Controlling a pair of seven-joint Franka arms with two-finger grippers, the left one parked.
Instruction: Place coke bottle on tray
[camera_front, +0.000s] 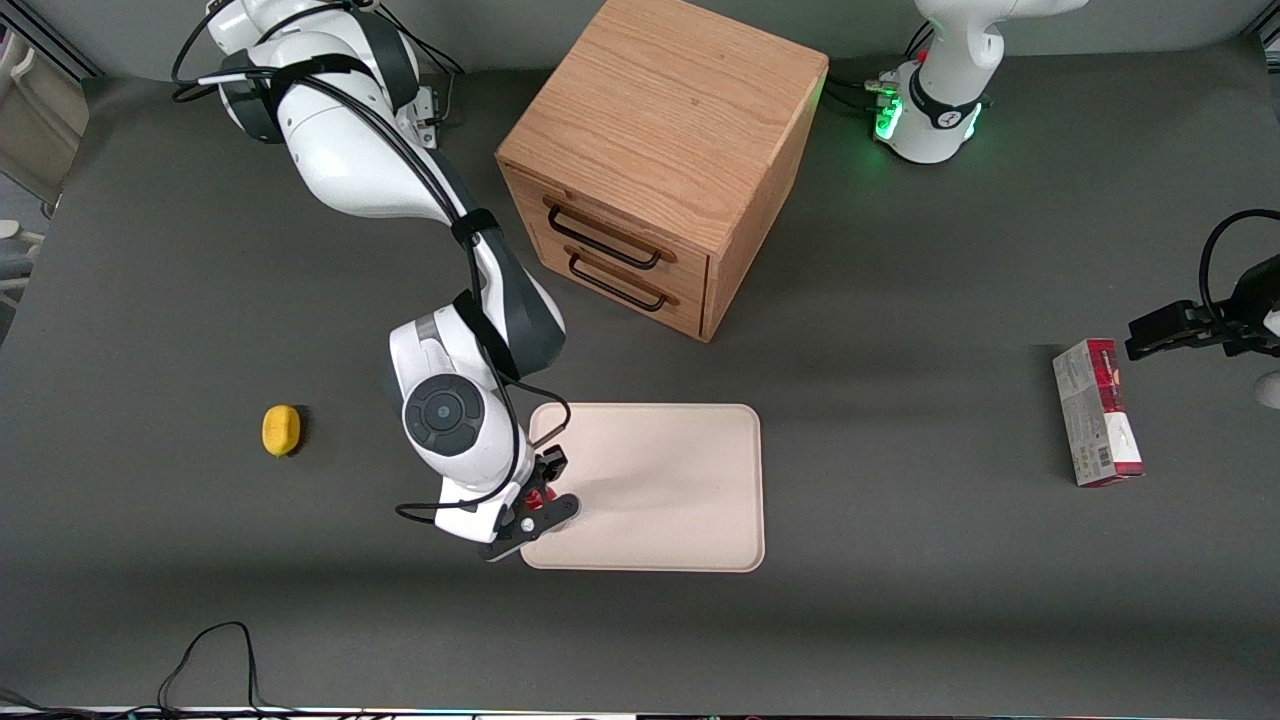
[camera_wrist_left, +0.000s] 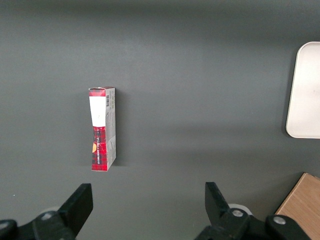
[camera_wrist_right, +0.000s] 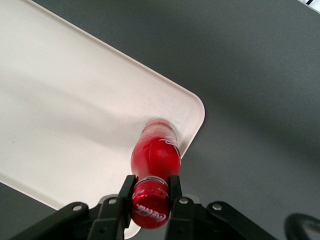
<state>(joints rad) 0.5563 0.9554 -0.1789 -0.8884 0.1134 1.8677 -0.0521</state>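
Right wrist view: hand (camera_wrist_right: 150, 192) clamped on the coke bottle (camera_wrist_right: 155, 157) cap, base touching the tray (camera_wrist_right: 75, 110) corner.

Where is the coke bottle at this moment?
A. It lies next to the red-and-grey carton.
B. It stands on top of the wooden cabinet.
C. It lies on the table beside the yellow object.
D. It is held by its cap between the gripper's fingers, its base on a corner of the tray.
D: in the right wrist view the gripper has its fingers closed on the cap of the coke bottle, whose base rests on a corner of the tray.
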